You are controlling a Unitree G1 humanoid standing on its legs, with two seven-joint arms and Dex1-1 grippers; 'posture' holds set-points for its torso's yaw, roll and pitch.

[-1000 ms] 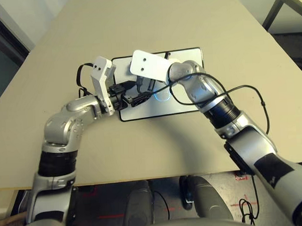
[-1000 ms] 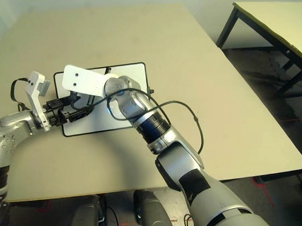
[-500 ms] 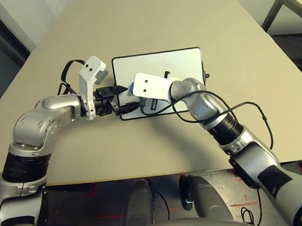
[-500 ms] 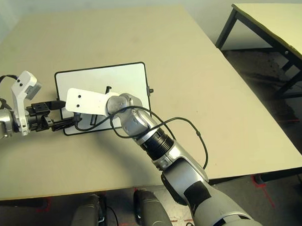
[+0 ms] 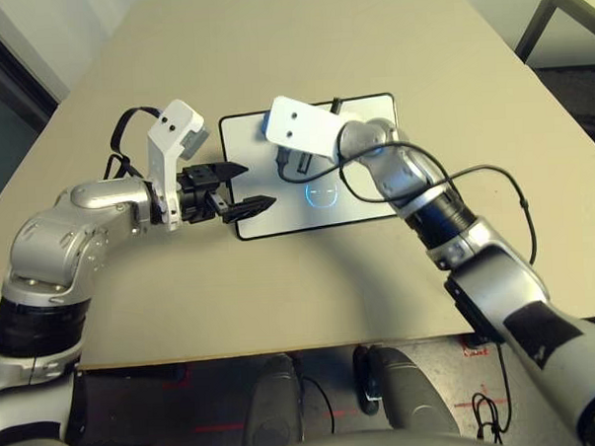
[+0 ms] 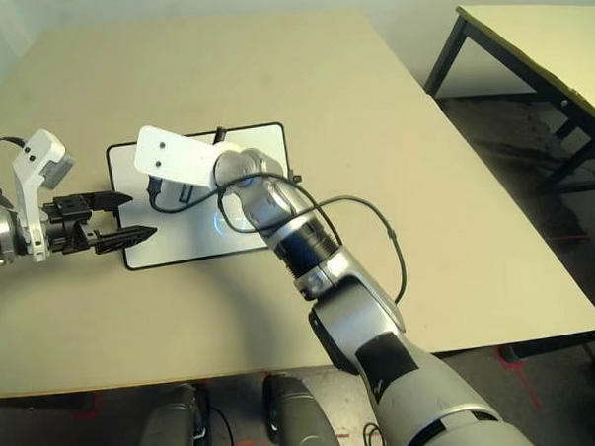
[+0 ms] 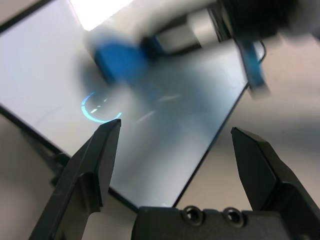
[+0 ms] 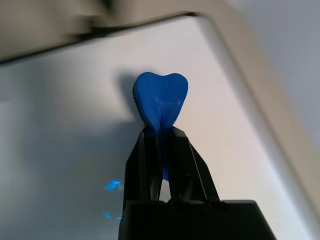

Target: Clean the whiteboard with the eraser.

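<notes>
The rectangular glossy whiteboard with a thin black frame (image 5: 295, 218) lies flat on the beige table (image 5: 203, 316). The bright blue eraser block (image 8: 160, 97) is over the whiteboard, pinched between the 2 black fingers of the right end effector (image 8: 161, 131), with its lobed end standing out past the tips. Whether the eraser touches the board, I cannot tell.

The left end effector (image 5: 261, 185) is spread, its 2 black fingers well apart and nothing between them. It reaches in over the board's left edge, with the tips pointing toward the middle.

A light-blue ring of light is reflected in the white surface, just beside the right end effector's working area, on the side nearer the robot.

Several things stand in the way of a clear look at the board. The white wrist bracket with 2 dark holes (image 5: 301, 127) covers part of its far half, and the silver right forearm (image 5: 466, 237) crosses its right side. A thin black cable (image 5: 523, 208) loops from the right wrist over the board and out above the table. On the other arm, a 2nd white bracket (image 5: 164, 160) stands upright near the board's left edge, with a black strap (image 5: 117, 142) curving behind it.

A small black knob (image 6: 296, 179) juts from the board's right short side. Beyond the table, on the right, is another table with a pale top and dark legs (image 6: 552, 49).
</notes>
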